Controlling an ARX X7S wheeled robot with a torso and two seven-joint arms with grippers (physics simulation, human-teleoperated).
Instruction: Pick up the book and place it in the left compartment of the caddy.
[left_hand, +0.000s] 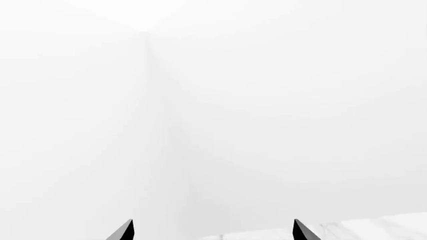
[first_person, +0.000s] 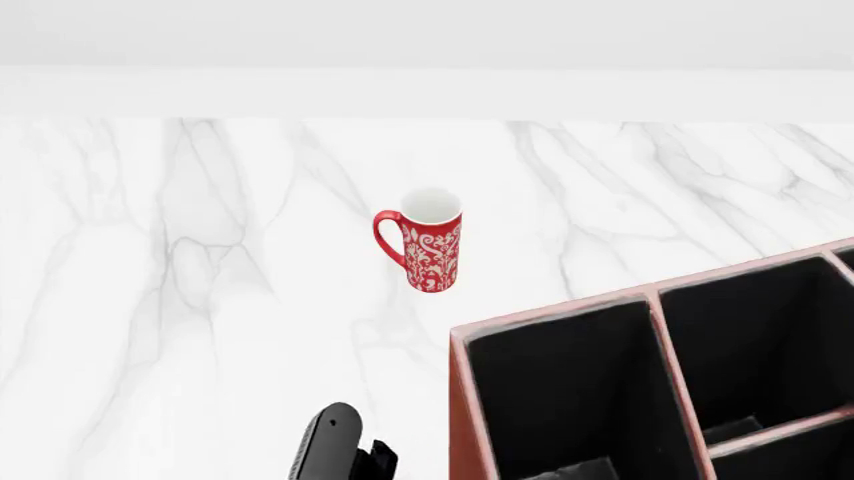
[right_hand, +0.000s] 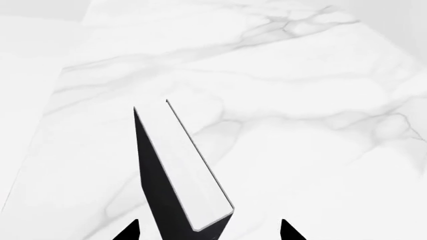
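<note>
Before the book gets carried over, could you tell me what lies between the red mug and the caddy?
Only bare marble table separates the mug from the caddy in the head view.

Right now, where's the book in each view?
Head view: not in it.
Left wrist view: not in it.
Right wrist view: the book fills lower centre, black cover, white page edges, lying between the right claw tips.
Shared landmark: the white marble tabletop, also under the book.

A white marble surface with grey veining runs back to a plain white wall under even light.
</note>
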